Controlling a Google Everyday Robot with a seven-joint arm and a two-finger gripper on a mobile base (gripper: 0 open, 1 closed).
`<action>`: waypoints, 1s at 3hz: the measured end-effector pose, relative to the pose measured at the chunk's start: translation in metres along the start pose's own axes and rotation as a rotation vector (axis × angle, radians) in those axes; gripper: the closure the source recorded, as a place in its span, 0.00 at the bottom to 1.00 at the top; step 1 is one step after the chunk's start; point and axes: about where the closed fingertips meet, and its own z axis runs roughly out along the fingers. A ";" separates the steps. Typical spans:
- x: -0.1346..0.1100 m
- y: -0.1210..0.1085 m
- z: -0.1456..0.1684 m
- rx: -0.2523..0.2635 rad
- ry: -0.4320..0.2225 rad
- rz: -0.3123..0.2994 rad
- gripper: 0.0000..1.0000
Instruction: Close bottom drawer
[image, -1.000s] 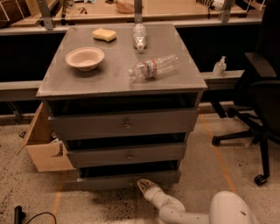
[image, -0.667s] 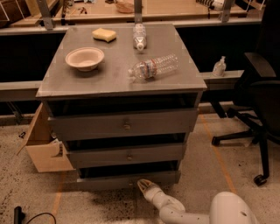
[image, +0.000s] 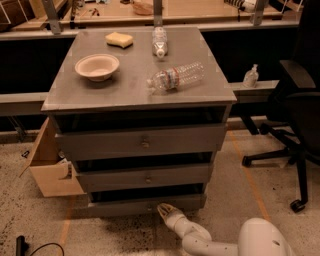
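The bottom drawer (image: 116, 206) is the lowest of the three grey drawers of the cabinet (image: 220, 97), close above the floor. It stands a little pulled out, with a dark gap above its front, so it is not yet closed. Its long axis runs from 9 o'clock to 3 o'clock across the picture.

The claw (image: 164, 209) is low on the floor side, just in front of this drawer and a little right of the middle of the front. The drawer front lies at 12 o'clock from it, and the tip seems to touch the front or to be just beside it; I cannot say which. The claw is closed. It grips nothing that I can see. The arm (image: 200, 239) comes to it from about 4 o'clock.

In my judgement, the coming move is a straight push toward 12 o'clock, square to the long axis. Because the contact is off the middle, the drawer may turn a little and jam.

The middle drawer (image: 145, 176) and the top drawer (image: 142, 141) hang above the claw. On the surface (image: 65, 97) are a bowl (image: 97, 66), a sponge (image: 119, 39) and two bottles lying down (image: 175, 77). A cardboard box (image: 50, 172) is at 9 o'clock and an office chair (image: 295, 115) at 2 o'clock, both clear of the push path.
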 end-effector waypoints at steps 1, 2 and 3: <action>-0.001 -0.004 0.004 0.002 -0.002 -0.007 1.00; -0.001 -0.004 0.004 0.002 -0.002 -0.007 1.00; -0.005 -0.008 0.013 -0.030 0.002 -0.010 1.00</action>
